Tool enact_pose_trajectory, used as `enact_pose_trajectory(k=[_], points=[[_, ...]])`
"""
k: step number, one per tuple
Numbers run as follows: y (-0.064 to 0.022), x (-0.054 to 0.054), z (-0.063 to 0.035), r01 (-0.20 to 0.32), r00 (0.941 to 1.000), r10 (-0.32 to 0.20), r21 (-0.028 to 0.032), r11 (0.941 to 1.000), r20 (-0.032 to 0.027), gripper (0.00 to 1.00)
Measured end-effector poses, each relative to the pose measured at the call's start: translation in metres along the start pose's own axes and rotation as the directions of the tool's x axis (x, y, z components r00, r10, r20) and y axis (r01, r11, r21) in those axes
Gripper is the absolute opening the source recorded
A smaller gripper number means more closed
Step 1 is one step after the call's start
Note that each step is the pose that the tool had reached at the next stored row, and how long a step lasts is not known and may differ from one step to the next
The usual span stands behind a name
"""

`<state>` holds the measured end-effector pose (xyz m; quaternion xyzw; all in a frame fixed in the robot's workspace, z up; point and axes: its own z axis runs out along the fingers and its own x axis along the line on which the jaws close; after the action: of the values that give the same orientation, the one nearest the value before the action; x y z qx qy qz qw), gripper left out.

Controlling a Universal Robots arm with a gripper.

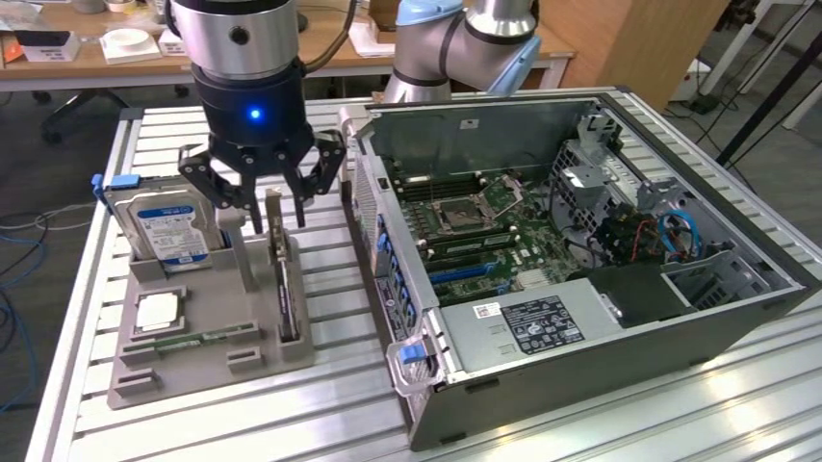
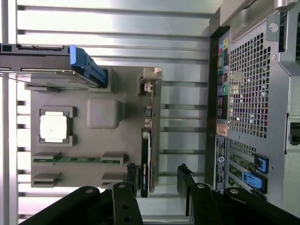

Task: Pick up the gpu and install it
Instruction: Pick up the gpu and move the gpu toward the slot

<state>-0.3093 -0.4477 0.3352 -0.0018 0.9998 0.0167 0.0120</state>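
Gpu (image 1: 284, 289) stands on edge, slotted upright in grey holder (image 1: 192, 361) for top access. Gripper (image 1: 275, 219) above its far end, fingers wide apart, straddling it, holding nothing.

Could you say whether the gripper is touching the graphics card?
Cannot tell: in the wrist view the gripper straddles the graphics card, one finger too close to judge.

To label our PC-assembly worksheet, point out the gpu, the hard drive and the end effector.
gpu (image 1: 285, 289), exterior view, top edge of the upright card.
hard drive (image 1: 169, 229), exterior view, its blue-white label.
end effector (image 1: 273, 219), exterior view, midway between its fingertips.
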Motion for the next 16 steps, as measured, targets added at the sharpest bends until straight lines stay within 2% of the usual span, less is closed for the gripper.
enact_pose_trajectory(k=[16], points=[[-0.0003,0.0002,0.0078,0.0,1.0,0.0,0.0001,1.0,0.0,0.47]])
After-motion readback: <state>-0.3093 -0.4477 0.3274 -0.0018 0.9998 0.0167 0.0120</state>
